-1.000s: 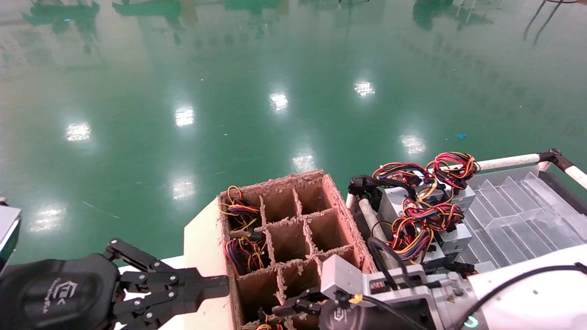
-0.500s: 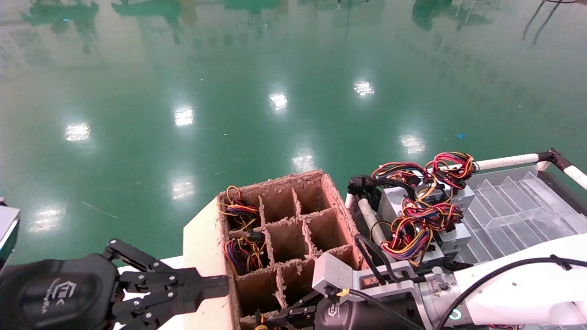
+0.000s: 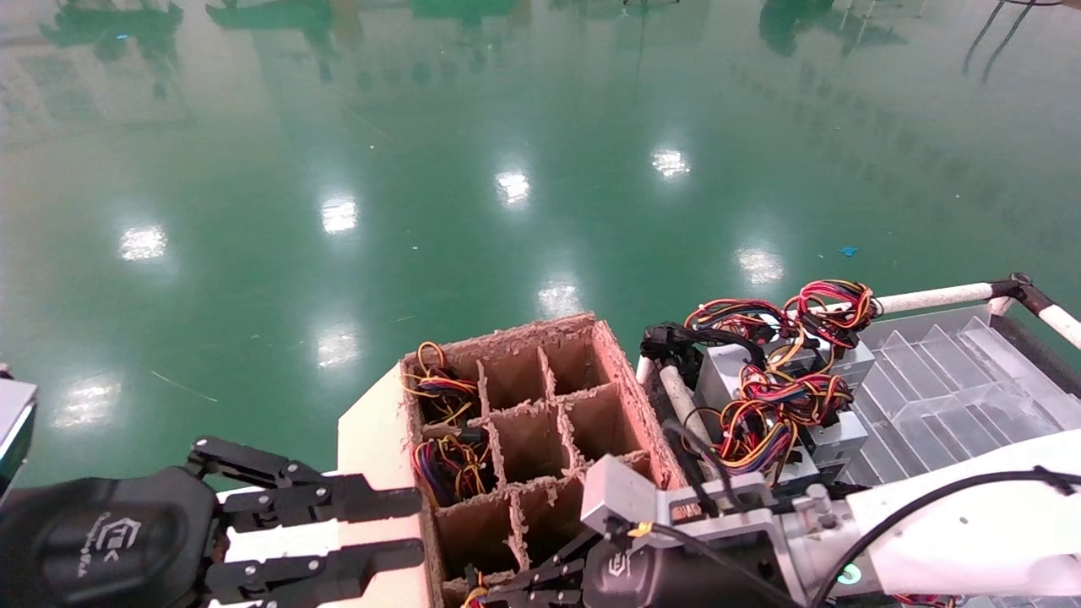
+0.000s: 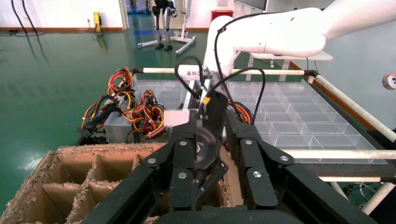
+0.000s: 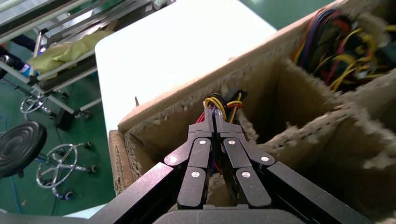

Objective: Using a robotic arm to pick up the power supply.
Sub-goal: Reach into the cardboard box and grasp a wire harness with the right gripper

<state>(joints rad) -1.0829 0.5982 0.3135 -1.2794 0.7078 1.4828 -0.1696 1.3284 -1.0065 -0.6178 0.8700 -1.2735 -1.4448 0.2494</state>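
Two grippers logged. Right gripper point(image 3: 507, 591): low over the near end of the cardboard divider box point(image 3: 540, 422), jaws pressed together in the right wrist view, tips right at a small wire bundle point(image 5: 223, 103) poking up from a near compartment; I cannot tell whether any wire is pinched between them. Against the frame a second ago, my right arm has shifted only slightly, at about the same height. Left gripper point(image 3: 405, 528): beside the box's left wall over the white table point(image 3: 372, 439); its jaws were together half a second ago and now stand spread. Power supplies point(image 3: 785, 397): silver boxes with red, yellow and orange wiring, stacked in the clear tray point(image 3: 971, 380) to the right of the box, untouched, well apart from both grippers. Further wire bundles point(image 3: 448, 464) fill the left-hand compartments, their units hidden. Judgement: neither gripper holds a unit; the left opening suggests it is readying to help, and the pick is not yet secured.
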